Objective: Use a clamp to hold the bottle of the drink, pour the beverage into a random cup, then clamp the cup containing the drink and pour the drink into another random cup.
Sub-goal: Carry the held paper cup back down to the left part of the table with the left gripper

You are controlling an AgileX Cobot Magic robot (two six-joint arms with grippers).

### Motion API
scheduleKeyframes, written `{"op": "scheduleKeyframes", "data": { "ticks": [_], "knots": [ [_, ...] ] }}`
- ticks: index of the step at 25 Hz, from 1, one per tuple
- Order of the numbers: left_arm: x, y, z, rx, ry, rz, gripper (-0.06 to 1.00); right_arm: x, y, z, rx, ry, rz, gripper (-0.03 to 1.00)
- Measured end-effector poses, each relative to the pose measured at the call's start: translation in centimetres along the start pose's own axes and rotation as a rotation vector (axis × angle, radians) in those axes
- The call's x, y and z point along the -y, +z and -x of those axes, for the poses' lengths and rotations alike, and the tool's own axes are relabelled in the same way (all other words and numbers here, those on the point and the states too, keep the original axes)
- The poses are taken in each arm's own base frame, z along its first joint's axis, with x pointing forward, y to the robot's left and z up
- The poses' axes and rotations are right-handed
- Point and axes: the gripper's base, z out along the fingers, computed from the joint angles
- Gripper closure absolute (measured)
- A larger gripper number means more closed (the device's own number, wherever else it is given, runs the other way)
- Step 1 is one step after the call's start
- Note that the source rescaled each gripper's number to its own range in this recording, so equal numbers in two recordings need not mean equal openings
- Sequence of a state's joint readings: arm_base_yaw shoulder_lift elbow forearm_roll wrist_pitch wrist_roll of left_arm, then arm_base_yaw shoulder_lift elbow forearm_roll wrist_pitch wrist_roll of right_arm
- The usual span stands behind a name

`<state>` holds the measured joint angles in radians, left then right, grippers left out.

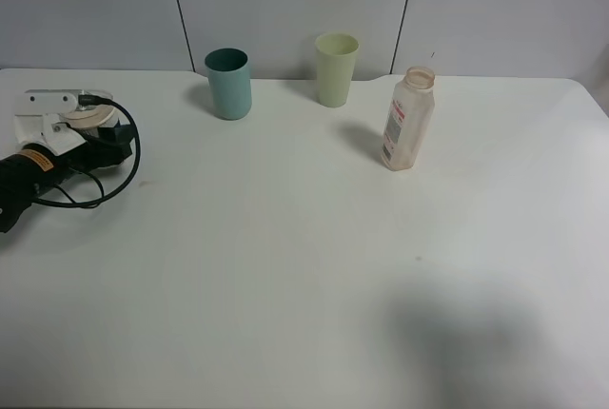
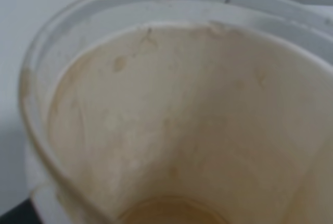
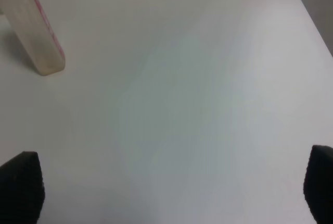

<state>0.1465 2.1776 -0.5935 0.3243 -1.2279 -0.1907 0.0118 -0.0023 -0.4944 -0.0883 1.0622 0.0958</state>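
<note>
Reaching side: the right gripper (image 3: 169, 193) hangs on the near side of the bottle (image 3: 35, 31). Its fingers are spread wide with nothing between them, and only the dark fingertips (image 3: 21, 190) show.
Bearing to bottle: it stands ahead of the open fingers and off to one side, well apart. The approach probably needs a forward reach plus a sideways correction.
Bottle axis: upright on the table (image 1: 285, 266), long axis vertical, open neck on top. A side-on grip round the body looks the natural one.
Nearer arm: the right one, by judgement. The bottle (image 1: 409, 119) stands in the right half of the high view.
Left gripper (image 1: 59, 116): well to the left of the bottle, at the table's edge, fingers closed. Whether they pinch anything cannot be told.
Cup (image 2: 171, 120): just in front of the left wrist camera, far left of the bottle. Its inside is brown-stained, with a thin pool of beverage (image 2: 171, 214) at the bottom.
Teal tumbler (image 1: 228, 84): left of the bottle and a little farther back, upright.
Yellow-green tumbler (image 1: 337, 68): between the teal tumbler and the bottle, farther back than the bottle.
</note>
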Motion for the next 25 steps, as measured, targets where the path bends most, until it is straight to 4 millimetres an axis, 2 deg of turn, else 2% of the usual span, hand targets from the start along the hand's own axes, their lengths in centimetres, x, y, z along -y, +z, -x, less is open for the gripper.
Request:
{"op": "scheduleKeyframes", "data": {
  "ticks": [6,14,25],
  "knots": [
    [-0.1,0.2,0.0,0.013,0.013,-0.001,0.94,0.0,0.0,0.0,0.000,0.000,0.000,-0.03],
    [-0.5,1.5,0.3,0.030,-0.032,0.000,0.94,0.0,0.0,0.0,0.000,0.000,0.000,-0.03],
    [-0.5,1.6,-0.1,0.043,-0.045,-0.005,0.94,0.0,0.0,0.0,0.000,0.000,0.000,-0.03]
  ]
}}
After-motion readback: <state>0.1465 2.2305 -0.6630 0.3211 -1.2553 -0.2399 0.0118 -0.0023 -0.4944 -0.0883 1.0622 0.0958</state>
